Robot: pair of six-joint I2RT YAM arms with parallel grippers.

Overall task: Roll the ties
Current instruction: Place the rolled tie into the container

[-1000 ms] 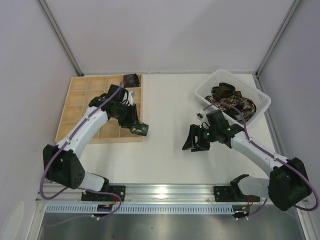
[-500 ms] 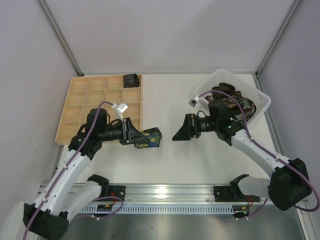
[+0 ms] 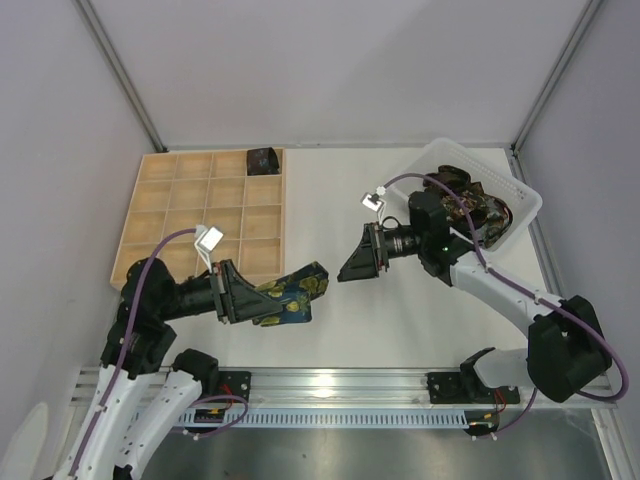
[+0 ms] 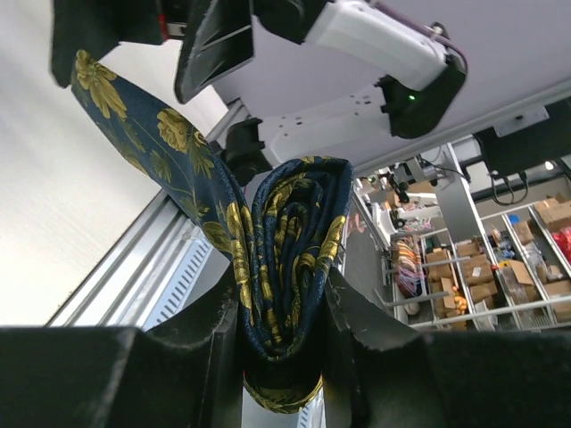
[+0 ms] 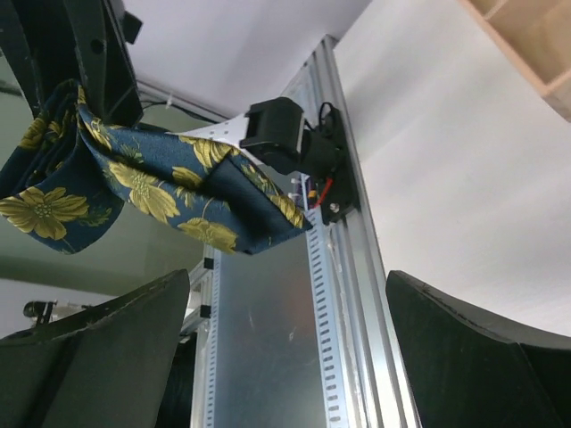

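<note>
Gripping the navy tie (image 3: 292,293) between its two fingers, the left hand (image 3: 245,298) is clenched on a part-rolled bundle of the cloth. It holds the bundle up off the desk (image 3: 340,190), just beyond the near right corner of the wooden tray (image 3: 150,220). The left wrist view shows the folded layers, navy with yellow flowers, squeezed between the fingers (image 4: 196,357). A loose end runs out past the bundle toward the other arm.

The right hand (image 3: 355,258) is released, with its fingers spread wide and nothing between them. It faces the tie from the right, near the loose end. In the right wrist view the cloth hangs in the air ahead of and above the spread fingers.

By count there are two hands, and one tie in a grip. One dark rolled tie (image 3: 263,160) lies in the far right corner compartment of the tray. A heap of ties (image 3: 470,205), dark and printed, fills the white basket (image 3: 530,200) at the far right of the desk, too tangled to number. There is one tray and one basket
</note>
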